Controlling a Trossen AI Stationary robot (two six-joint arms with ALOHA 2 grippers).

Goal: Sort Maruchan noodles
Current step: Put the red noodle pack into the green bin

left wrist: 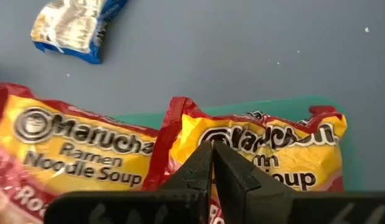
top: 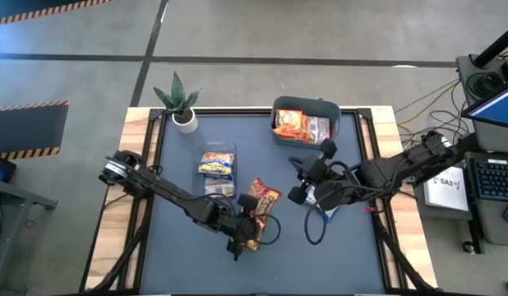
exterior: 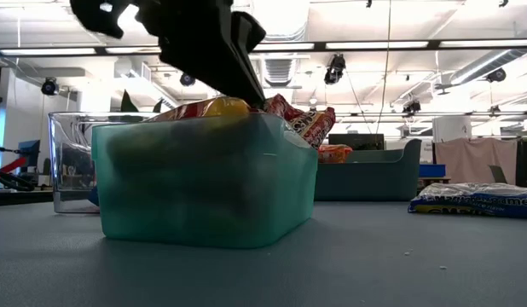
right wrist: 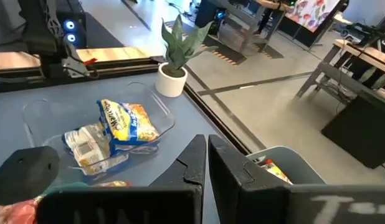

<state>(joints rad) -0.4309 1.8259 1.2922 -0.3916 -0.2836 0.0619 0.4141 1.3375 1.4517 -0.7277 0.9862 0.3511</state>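
Two red-and-yellow Maruchan packets [left wrist: 86, 149] lie side by side in a green tray [left wrist: 280, 106], near the middle of the table [top: 262, 197]. My left gripper [left wrist: 211, 149] is over them, fingers shut, reaching down into the tray [exterior: 204, 188] at a slant in the low view. One blue-and-yellow packet [top: 324, 212] lies flat on the table under my right arm. My right gripper [top: 297, 182] hovers raised at mid-table, shut and holding nothing [right wrist: 207, 146]. More blue-and-yellow packets [right wrist: 118, 127] lie in a clear container, and orange ones [top: 295, 123] in the grey-blue bin. My left gripper's shut fingertips [left wrist: 202, 163] stand at the upper edge of the right-hand red-and-yellow packet [left wrist: 273, 149], coming from above at a slant. I cannot tell whether they touch it. Both packets lie in the green tray.
The clear container [top: 217, 163] is left of centre, the grey-blue bin [top: 306, 105] by the far edge, and a potted plant [top: 180, 103] at the far left corner. Bare dark mat [top: 344, 255] lies along the near side. Cables and a desk stand beyond the right edge.
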